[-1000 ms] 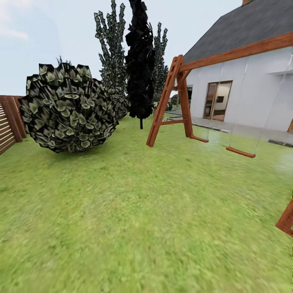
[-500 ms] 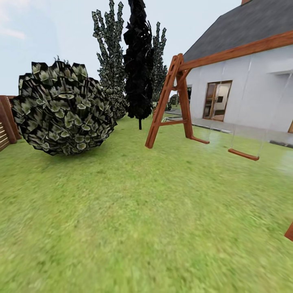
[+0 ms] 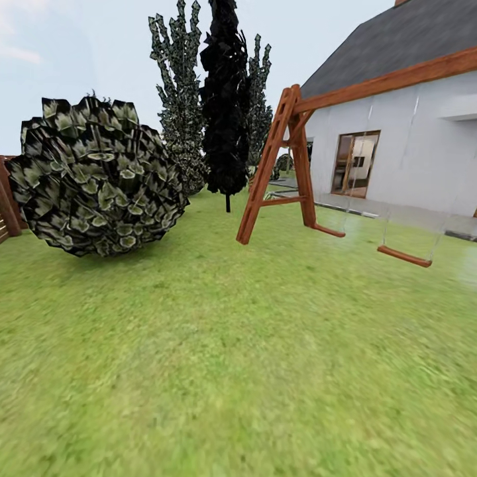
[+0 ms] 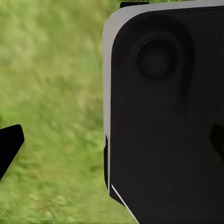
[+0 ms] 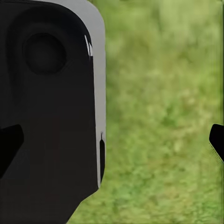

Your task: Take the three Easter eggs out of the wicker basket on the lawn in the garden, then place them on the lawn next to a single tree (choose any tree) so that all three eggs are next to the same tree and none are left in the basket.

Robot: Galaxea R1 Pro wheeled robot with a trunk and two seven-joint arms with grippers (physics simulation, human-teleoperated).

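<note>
The lawn (image 3: 238,358) of mottled green grass spreads across the head view. The three Easter eggs, the wicker basket and a thick-trunked tree are out of view. My left gripper (image 4: 112,144) hangs over grass beside a black panel of my own body, open, its dark fingertips (image 4: 8,148) far apart with nothing between them. My right gripper (image 5: 112,140) is likewise open and empty over grass, one fingertip (image 5: 217,140) at the frame's edge.
A big round leafy bush (image 3: 96,175) stands at the left by the brown slat fence (image 3: 6,205). An all-black tree (image 3: 226,99) and tall narrow grey-green trees (image 3: 175,93) rise behind. A wooden swing set (image 3: 291,152) with a hanging seat (image 3: 404,256) fronts the white house (image 3: 404,146).
The whole head view has shifted as I move: the bush and fence slid left, the swing seat came lower and nearer, and a brown post at the lower right left the picture.
</note>
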